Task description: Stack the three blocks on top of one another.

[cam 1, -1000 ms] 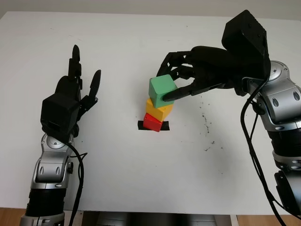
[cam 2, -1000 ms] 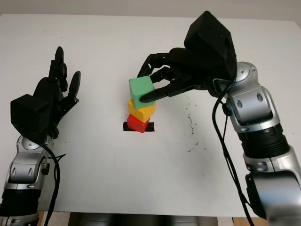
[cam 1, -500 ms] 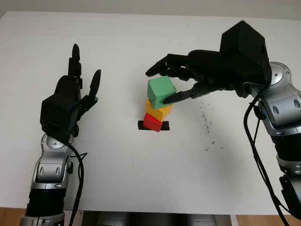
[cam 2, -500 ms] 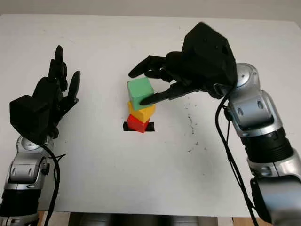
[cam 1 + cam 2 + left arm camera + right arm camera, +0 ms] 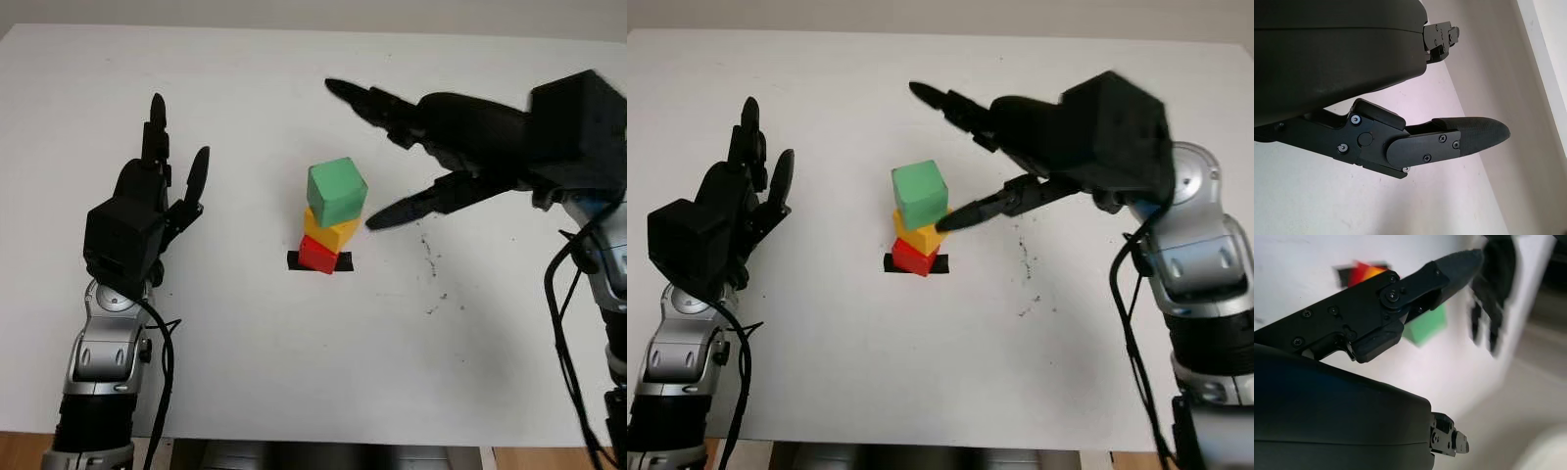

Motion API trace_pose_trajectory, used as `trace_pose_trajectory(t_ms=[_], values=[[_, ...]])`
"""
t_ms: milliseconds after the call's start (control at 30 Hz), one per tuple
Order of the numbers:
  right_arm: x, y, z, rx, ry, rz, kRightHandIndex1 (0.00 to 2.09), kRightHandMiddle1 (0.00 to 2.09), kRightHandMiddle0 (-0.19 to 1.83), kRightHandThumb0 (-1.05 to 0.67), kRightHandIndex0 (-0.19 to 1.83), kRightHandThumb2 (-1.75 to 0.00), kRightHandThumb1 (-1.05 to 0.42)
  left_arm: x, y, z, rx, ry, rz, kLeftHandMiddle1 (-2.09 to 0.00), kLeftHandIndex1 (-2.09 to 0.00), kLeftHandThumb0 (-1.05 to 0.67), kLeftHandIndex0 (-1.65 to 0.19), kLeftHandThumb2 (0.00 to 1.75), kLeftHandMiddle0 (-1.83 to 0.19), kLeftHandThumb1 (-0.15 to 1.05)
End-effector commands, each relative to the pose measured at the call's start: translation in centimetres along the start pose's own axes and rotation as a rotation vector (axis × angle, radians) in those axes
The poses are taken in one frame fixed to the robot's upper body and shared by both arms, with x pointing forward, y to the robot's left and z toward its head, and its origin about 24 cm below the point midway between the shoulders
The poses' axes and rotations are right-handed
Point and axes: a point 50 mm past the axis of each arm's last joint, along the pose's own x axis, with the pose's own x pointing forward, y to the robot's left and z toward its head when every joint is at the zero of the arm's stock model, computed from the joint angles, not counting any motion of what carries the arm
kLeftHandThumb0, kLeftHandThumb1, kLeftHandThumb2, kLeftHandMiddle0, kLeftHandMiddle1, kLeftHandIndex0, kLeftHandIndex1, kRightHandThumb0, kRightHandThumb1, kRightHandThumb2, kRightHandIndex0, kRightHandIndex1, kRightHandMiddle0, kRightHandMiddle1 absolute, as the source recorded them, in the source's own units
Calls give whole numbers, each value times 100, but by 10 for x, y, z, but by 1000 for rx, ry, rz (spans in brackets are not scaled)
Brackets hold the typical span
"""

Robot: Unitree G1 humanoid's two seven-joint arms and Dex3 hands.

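The green block (image 5: 337, 192) tops the yellow block (image 5: 330, 231) and the red block (image 5: 315, 255) (slightly twisted, apparently stable); the right hand (image 5: 431, 137), open and empty, clears it, and the left hand (image 5: 147, 201) is open too.

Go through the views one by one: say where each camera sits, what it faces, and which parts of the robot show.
Left eye: on the head, looking down at the table; green block tops yellow block and red block; both arms show.
Right eye: same scene, slightly shifted.
Left wrist: beside the open left hand, facing bare table.
Right wrist: beside the open right hand, facing the stack.
Shared: the green block.
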Motion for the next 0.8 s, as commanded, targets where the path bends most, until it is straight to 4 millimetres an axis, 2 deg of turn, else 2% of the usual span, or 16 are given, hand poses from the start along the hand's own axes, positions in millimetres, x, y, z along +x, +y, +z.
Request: trace_pose_trajectory(t_ms=[0,33,100,267,467,600,767], values=[[-7,3,-14,96,-20,-120,0,0,-19,-90,-19,-28,-103,-2,2,-2,-2,-2,9,-5,-5,-85,18,57,17,105],[-10,3,-24,150,-11,-197,0,0,-19,-83,-19,-43,-104,-2,2,-2,-5,-3,10,-5,-5,-86,18,57,17,105],[-14,4,-41,260,26,-342,0,0,-19,-76,-19,-59,-105,-2,2,-3,-8,-5,9,-5,-5,-86,18,57,17,105],[-18,11,-66,371,86,-479,0,0,-19,-76,-19,-69,-105,-1,5,-2,-13,-12,10,-6,-6,-85,17,57,17,105],[-18,28,-82,430,156,-539,0,0,-19,-71,-19,-67,-105,0,7,-2,1,-5,4,-5,-5,-86,18,58,17,105],[-18,40,-94,402,227,-480,0,0,-19,-68,-19,-70,-105,-1,7,-3,9,-9,-7,-5,-5,-85,18,59,18,105],[-18,45,-100,393,261,-434,0,0,-19,-66,-19,-74,-105,-2,7,-5,21,-11,-24,-5,-5,-83,19,60,19,105]])
